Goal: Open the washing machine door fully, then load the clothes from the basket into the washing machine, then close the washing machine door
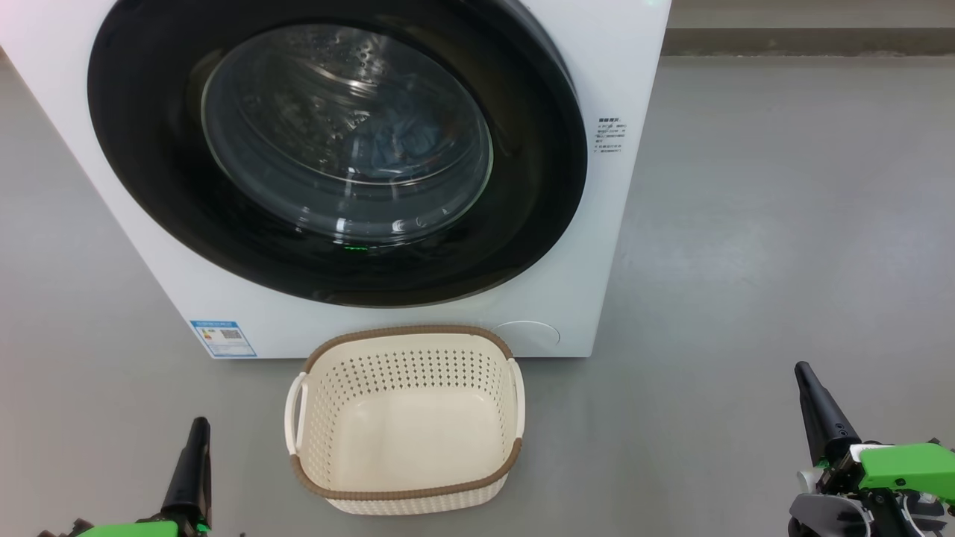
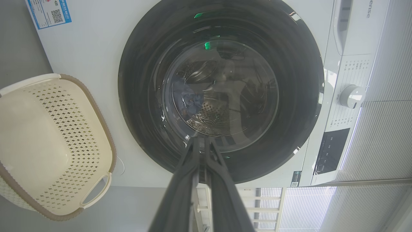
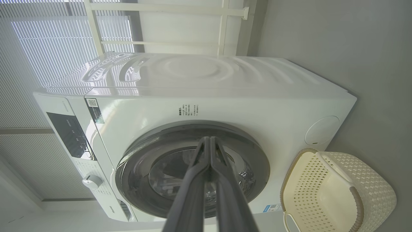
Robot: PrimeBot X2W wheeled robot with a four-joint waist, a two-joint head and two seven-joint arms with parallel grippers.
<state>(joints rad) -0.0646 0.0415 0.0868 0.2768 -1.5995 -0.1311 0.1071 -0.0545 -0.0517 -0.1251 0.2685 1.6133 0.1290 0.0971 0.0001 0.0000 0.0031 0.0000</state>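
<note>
Black washing machine door [image 1: 336,149] stands shut ahead; left gripper [image 1: 198,434] and right gripper [image 1: 806,379], both closed empty, flank the basket [image 1: 406,330].

basket [image 1: 406,331] on floor [image 1: 746,224] just before washing machine [image 1: 112,224], below washing machine door [image 1: 526,186]; clothes [image 1: 406,142] inside, behind it.

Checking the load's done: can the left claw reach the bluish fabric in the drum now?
Probably not: the large round glossy black door looks shut, standing between the left claw and the bluish fabric.
</note>
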